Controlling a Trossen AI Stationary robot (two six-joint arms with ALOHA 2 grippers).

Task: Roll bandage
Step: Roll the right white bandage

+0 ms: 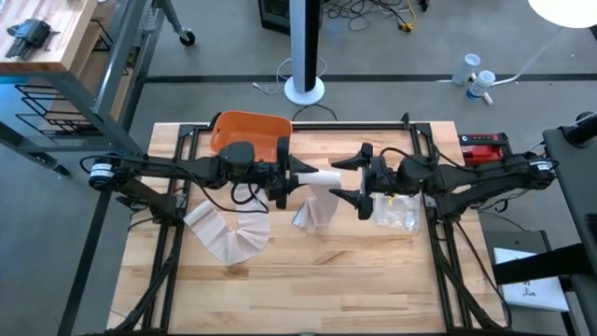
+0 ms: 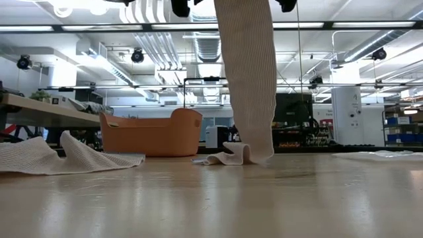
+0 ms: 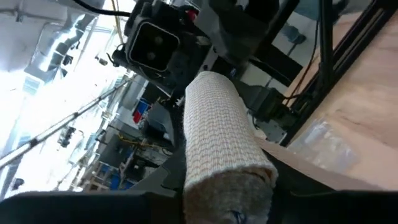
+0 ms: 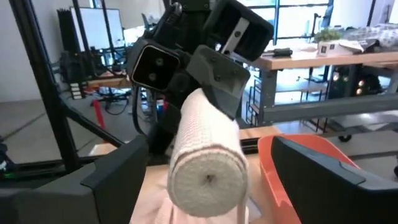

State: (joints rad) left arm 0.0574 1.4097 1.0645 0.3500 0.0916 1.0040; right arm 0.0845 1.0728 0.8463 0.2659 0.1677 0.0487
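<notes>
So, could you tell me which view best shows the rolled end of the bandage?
The right wrist view: the roll faces the camera end-on. The left wrist view shows its side, the high view a small white cylinder, and the low view only the hanging strip.

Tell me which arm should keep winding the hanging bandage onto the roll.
Left, probably. The left gripper already holds the bandage roll by one end, its tail hanging to the table. The right gripper faces the roll's free end, jaws spread.
</notes>
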